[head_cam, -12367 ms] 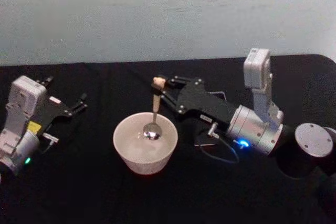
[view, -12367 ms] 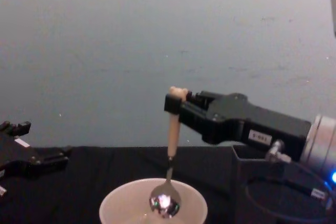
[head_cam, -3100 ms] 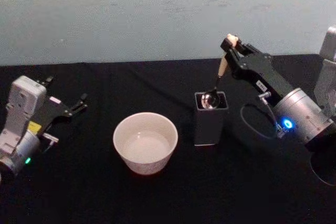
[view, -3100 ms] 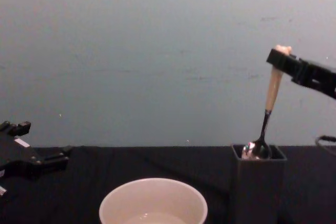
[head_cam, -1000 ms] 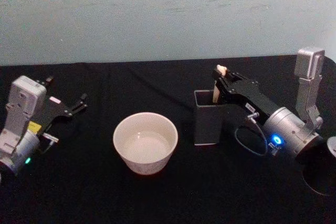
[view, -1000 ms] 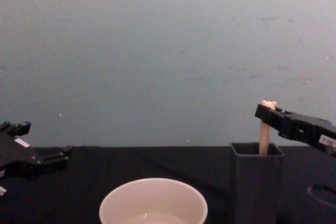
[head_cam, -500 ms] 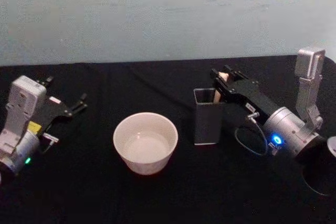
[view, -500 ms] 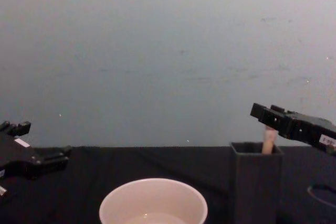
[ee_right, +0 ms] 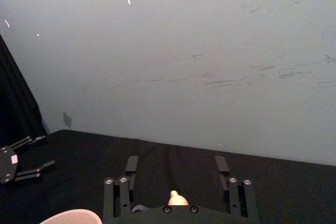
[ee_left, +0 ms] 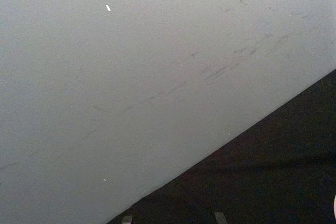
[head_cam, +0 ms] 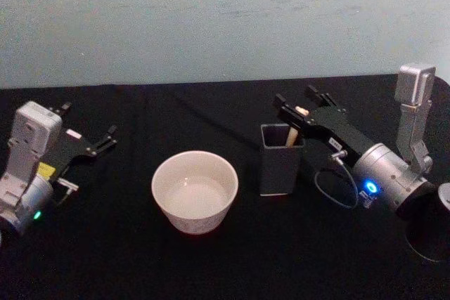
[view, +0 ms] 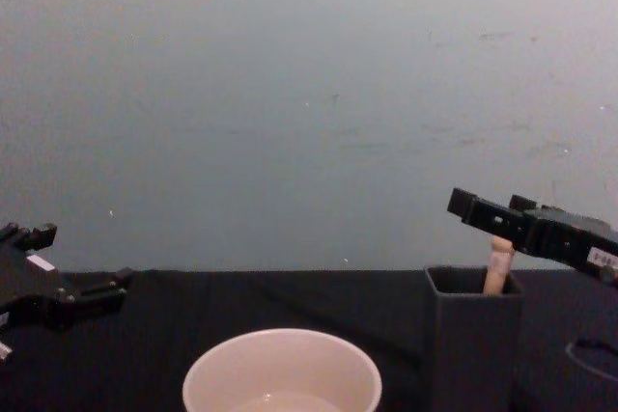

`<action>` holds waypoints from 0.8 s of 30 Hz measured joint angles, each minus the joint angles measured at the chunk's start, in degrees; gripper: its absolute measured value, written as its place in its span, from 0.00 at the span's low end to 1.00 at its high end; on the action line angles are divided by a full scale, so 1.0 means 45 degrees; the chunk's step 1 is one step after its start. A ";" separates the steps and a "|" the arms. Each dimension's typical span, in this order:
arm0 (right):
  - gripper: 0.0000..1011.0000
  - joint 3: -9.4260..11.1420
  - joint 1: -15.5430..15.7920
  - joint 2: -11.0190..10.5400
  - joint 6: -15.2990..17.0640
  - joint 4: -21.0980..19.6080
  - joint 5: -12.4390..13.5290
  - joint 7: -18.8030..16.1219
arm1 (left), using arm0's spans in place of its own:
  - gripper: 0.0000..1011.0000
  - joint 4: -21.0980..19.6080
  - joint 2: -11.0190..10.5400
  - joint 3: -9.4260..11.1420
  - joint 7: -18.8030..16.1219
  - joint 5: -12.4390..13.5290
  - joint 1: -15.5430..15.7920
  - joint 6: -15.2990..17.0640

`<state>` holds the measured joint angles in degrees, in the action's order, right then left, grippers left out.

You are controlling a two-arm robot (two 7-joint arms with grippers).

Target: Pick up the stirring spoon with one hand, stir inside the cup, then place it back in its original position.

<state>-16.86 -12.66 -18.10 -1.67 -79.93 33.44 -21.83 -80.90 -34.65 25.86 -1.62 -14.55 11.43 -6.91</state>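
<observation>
Your right gripper (head_cam: pixel 297 108) sits just above the top of the holder (head_cam: pixel 280 163), fingers (head_cam: pixel 284 107) spread wide and gripping nothing. The stirring spoon (head_cam: pixel 290 133) stands inside the holder, pale handle leaning against the rim on the gripper's side; its bear-head tip (view: pixel 499 246) pokes up between the spread fingers, and you can't tell from the chest view whether it touches them. The right wrist view shows the same: tip (ee_right: pixel 178 199) centred between the two finger bars (ee_right: pixel 116 195), with a gap on each side. The cup (head_cam: pixel 195 191) stands on the black surface (head_cam: pixel 126 258) to the holder's left, near it but apart. Your left gripper (head_cam: pixel 98 142) is parked low at the far left, fingers apart, holding nothing, well away from the cup.
</observation>
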 joint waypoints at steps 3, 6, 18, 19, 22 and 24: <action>0.94 0.0000 0.0000 0.0001 0.0000 0.0001 0.0000 -0.0002 | 0.99 0.0000 0.0000 0.0000 0.0000 0.0000 0.0000 0.0000; 0.99 0.0000 0.0000 0.0000 0.0001 0.0001 0.0000 -0.0002 | 0.99 0.0000 0.0000 0.0000 0.0000 0.0000 0.0000 0.0000; 0.99 0.0172 0.0016 0.0278 -0.0822 -0.0147 -0.0699 0.0608 | 0.99 0.0001 0.0000 0.0000 0.0000 0.0000 0.0000 0.0000; 0.99 0.0247 0.0018 0.0350 -0.0953 -0.0168 -0.0777 0.0726 | 0.99 0.0000 0.0000 0.0000 0.0000 0.0000 0.0000 0.0000; 0.99 0.0536 0.0017 0.0643 -0.1492 -0.0206 -0.1161 0.1340 | 0.99 0.0000 0.0000 -0.0001 0.0000 0.0000 0.0000 0.0000; 0.99 0.0805 0.0022 0.0893 -0.1988 -0.0222 -0.1638 0.2065 | 0.99 0.0000 0.0000 -0.0001 0.0000 0.0000 0.0001 0.0001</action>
<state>-13.24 -12.56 -14.08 -10.62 -80.93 26.07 -12.54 -80.90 -34.64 25.86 -1.62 -14.55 11.43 -6.91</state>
